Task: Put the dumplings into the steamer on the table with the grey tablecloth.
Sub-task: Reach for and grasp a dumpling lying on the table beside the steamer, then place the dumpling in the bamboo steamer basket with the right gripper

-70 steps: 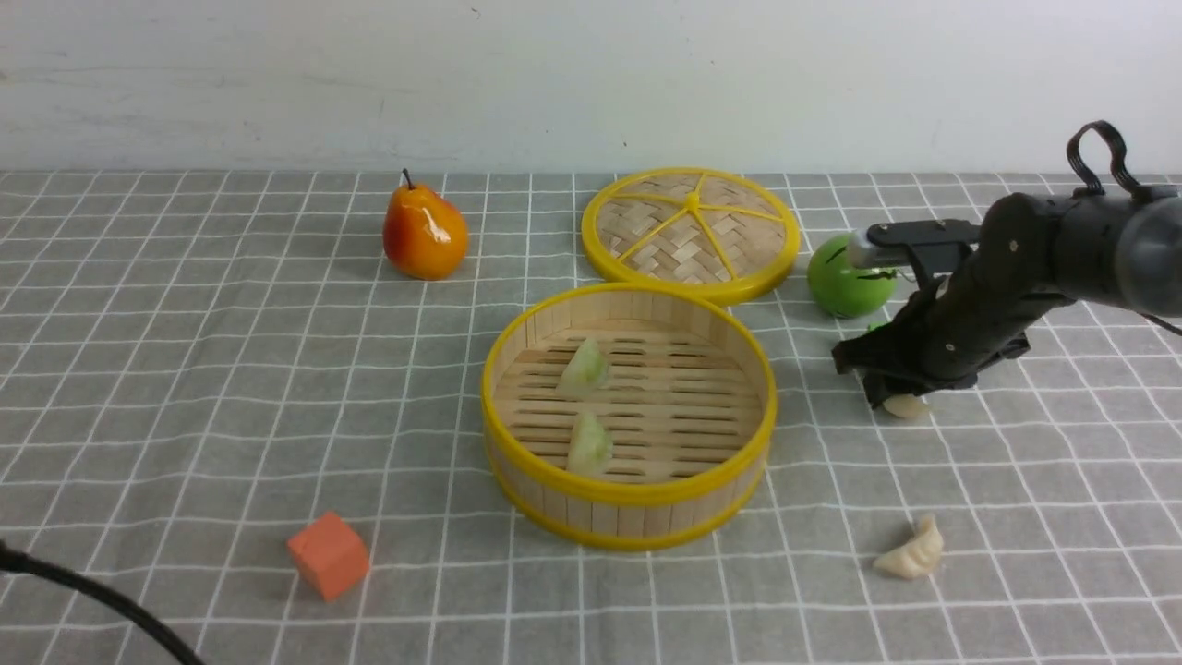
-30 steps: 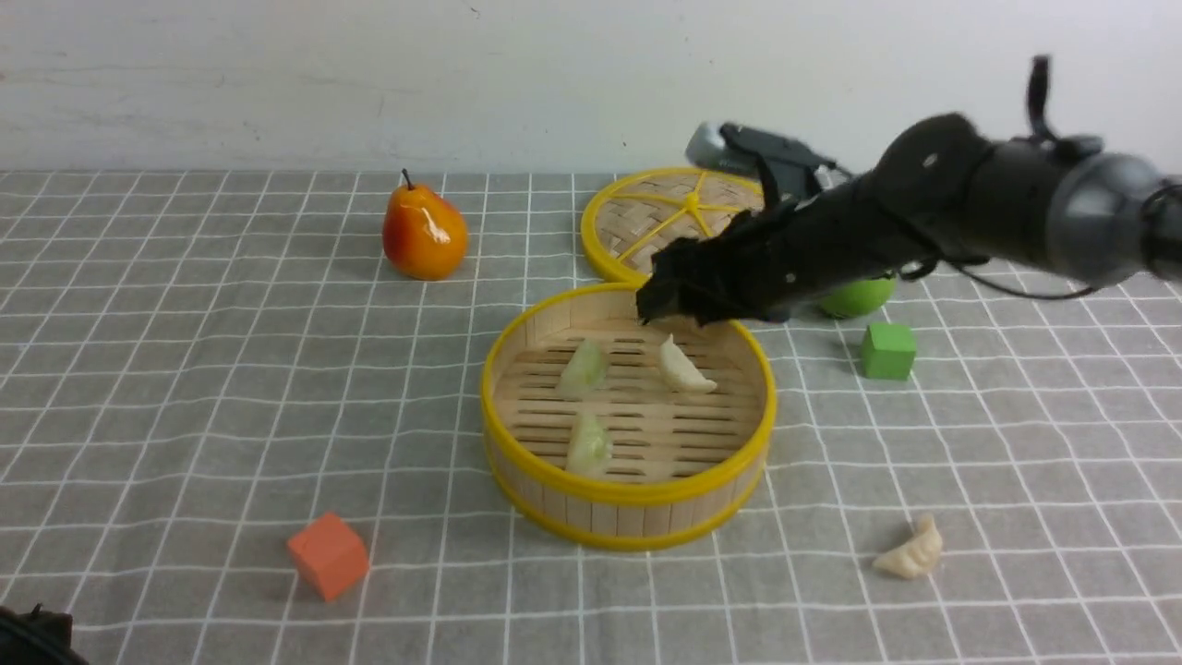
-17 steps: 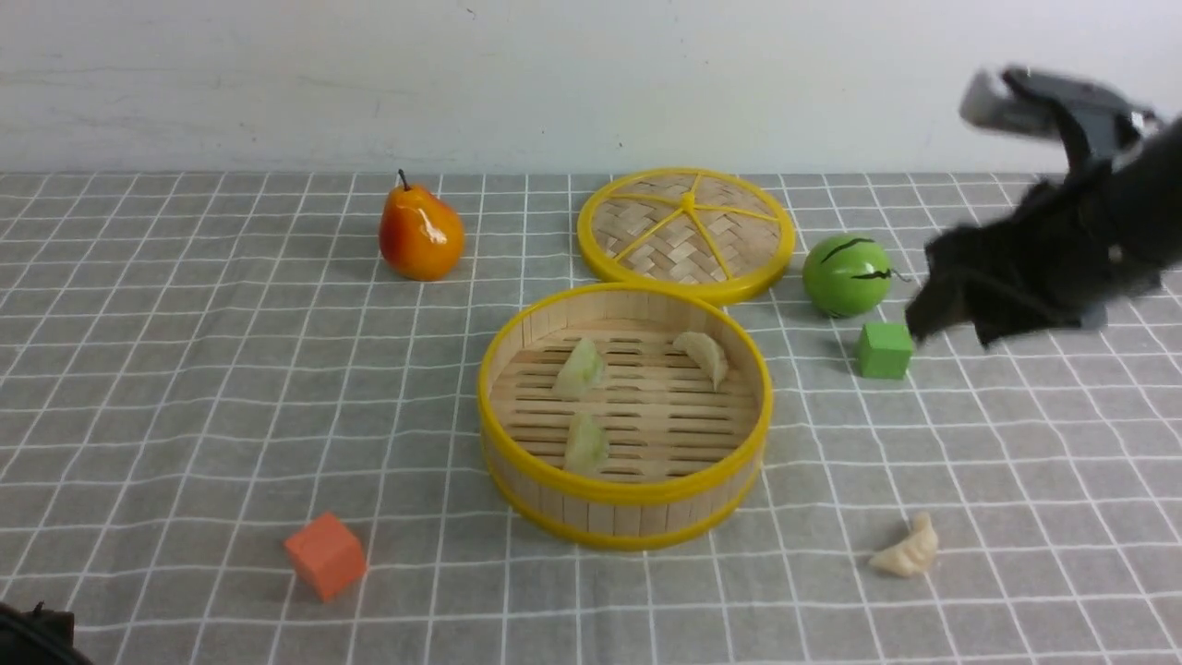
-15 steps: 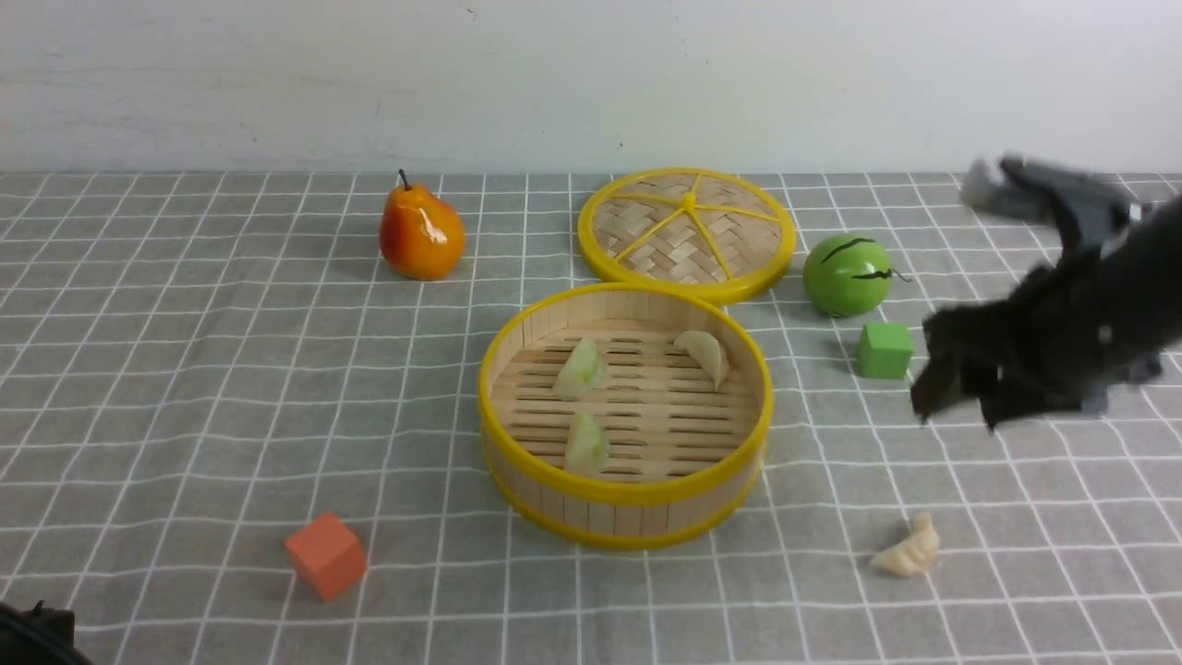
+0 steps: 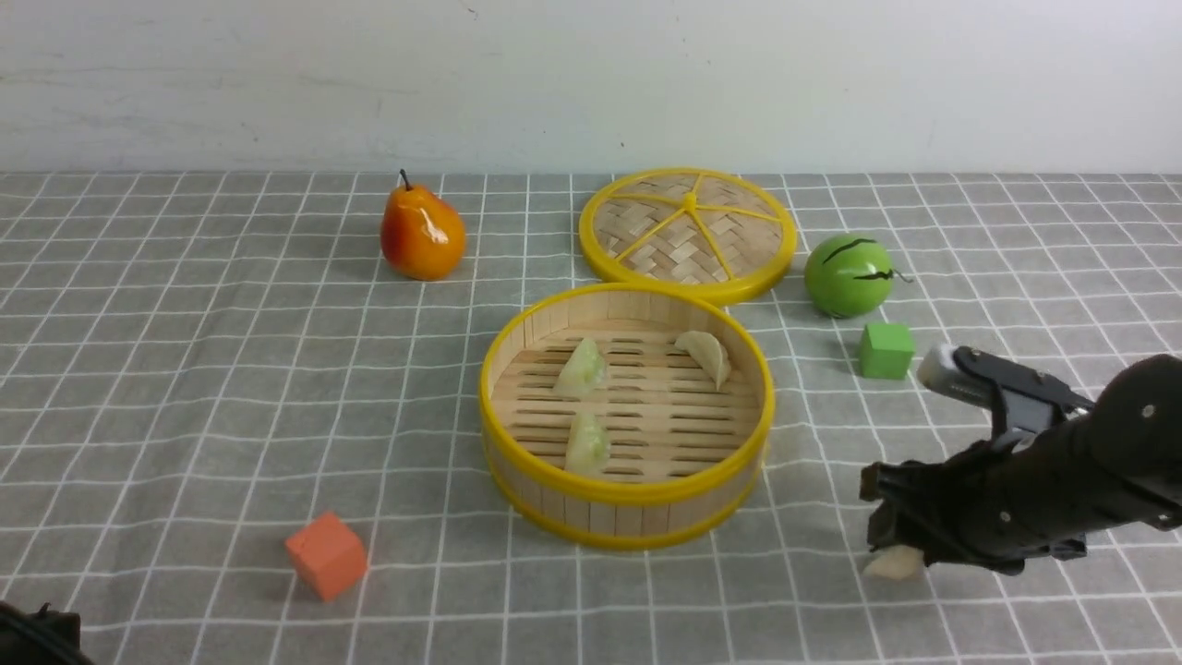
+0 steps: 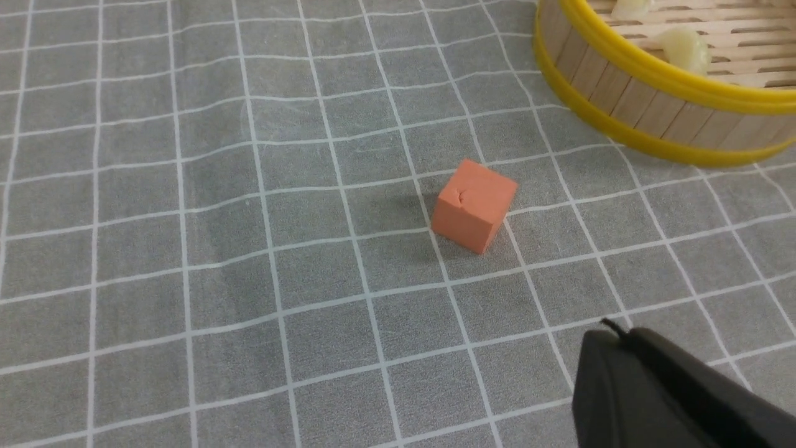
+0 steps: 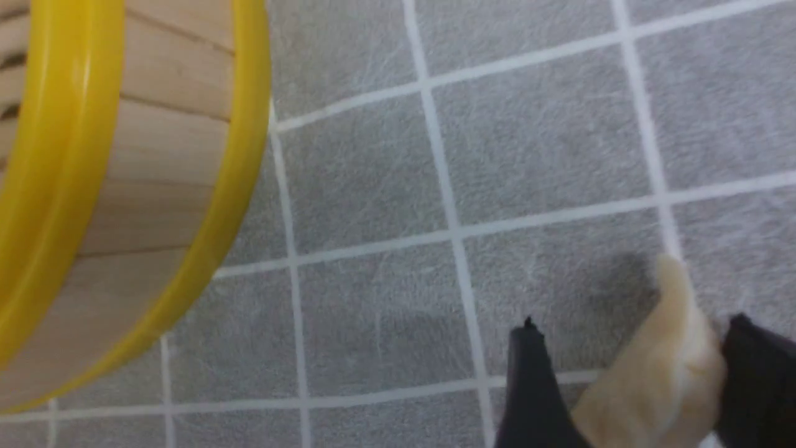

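Three crescents (image 5: 583,368) in slatted steamer (image 5: 628,519) | right fingers (image 7: 528,386) straddle pleated dumpling (image 7: 665,373), grip unclear | left fingers (image 6: 647,392) closed

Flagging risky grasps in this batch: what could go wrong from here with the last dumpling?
1. The cream dumpling sits skewed inside the right gripper; closing could squirt it out sideways.
2. Its fingertips are down at the grey tablecloth, so they might pinch fabric and tug the nearby steamer.

pear (image 5: 423,233), lid (image 5: 688,234), ball (image 5: 848,275), green cube (image 5: 886,350), orange cube (image 5: 327,555)
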`<action>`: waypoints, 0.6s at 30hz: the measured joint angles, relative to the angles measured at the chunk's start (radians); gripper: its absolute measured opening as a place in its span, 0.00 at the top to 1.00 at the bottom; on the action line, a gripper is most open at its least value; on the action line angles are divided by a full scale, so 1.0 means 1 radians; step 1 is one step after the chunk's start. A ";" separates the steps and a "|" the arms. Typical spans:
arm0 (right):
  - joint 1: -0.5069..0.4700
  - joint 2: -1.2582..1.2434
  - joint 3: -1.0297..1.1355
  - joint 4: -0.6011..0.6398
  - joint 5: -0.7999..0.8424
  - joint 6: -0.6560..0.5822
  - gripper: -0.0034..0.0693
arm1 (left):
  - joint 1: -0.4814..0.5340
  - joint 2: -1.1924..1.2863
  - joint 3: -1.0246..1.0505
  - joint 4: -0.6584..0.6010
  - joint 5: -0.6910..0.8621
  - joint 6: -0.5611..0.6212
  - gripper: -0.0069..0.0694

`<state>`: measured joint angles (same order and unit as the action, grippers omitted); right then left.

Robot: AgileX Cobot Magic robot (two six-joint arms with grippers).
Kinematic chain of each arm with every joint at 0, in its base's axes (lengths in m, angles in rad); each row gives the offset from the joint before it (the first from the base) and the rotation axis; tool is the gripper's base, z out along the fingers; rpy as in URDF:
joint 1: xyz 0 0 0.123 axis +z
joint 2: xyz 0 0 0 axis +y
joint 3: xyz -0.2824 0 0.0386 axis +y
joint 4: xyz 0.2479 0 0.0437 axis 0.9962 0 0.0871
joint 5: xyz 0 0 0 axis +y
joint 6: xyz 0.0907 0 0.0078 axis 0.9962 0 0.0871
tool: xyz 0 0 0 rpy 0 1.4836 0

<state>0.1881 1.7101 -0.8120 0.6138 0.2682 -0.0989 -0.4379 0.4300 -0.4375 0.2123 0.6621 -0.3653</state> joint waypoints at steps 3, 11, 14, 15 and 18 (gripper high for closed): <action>0.011 0.017 -0.006 0.003 -0.013 -0.036 0.58 | 0.000 0.000 0.000 -0.002 0.004 0.000 0.91; 0.014 -0.007 -0.056 0.005 0.137 -0.187 0.71 | 0.000 0.000 0.000 -0.011 0.015 0.000 0.91; 0.023 -0.037 -0.172 0.015 0.255 -0.218 0.71 | 0.000 0.000 0.000 -0.011 -0.004 0.000 0.90; 0.025 -0.038 -0.181 0.016 0.266 -0.220 0.71 | 0.000 0.000 0.000 -0.011 -0.006 0.000 0.90; 0.087 -0.044 -0.332 0.034 0.313 -0.267 0.71 | 0.000 0.000 0.000 -0.011 -0.016 0.000 0.90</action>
<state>0.2748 1.6663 -1.1441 0.6481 0.5811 -0.3662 -0.4379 0.4300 -0.4375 0.2017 0.6466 -0.3653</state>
